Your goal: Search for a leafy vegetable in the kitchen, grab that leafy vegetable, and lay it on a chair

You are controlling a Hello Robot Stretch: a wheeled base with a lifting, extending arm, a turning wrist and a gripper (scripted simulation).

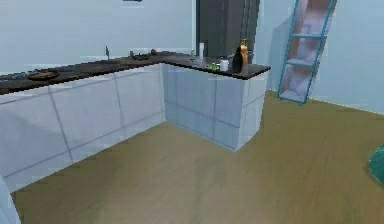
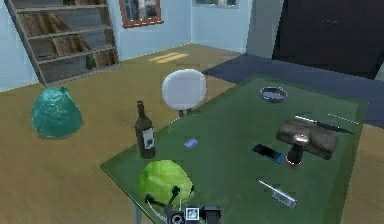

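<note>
A round, light green leafy vegetable (image 2: 165,180) lies on the green table (image 2: 240,170) near its close corner. The gripper (image 2: 168,204) shows at the arm side view's bottom edge, right at the vegetable's near side, with its white marker squares (image 2: 180,216) beside it. I cannot tell whether it touches or holds the vegetable, which rests on the tabletop. A white round-backed chair (image 2: 184,88) stands at the table's far edge.
On the table stand a dark bottle (image 2: 146,130), a bowl (image 2: 273,94), a brown loaf (image 2: 310,137), a knife (image 2: 320,122) and small items. A teal bag (image 2: 56,112) sits on the floor by a bookshelf (image 2: 70,40). Ahead runs an L-shaped kitchen counter (image 1: 120,95), with a blue ladder shelf (image 1: 308,50) to its right.
</note>
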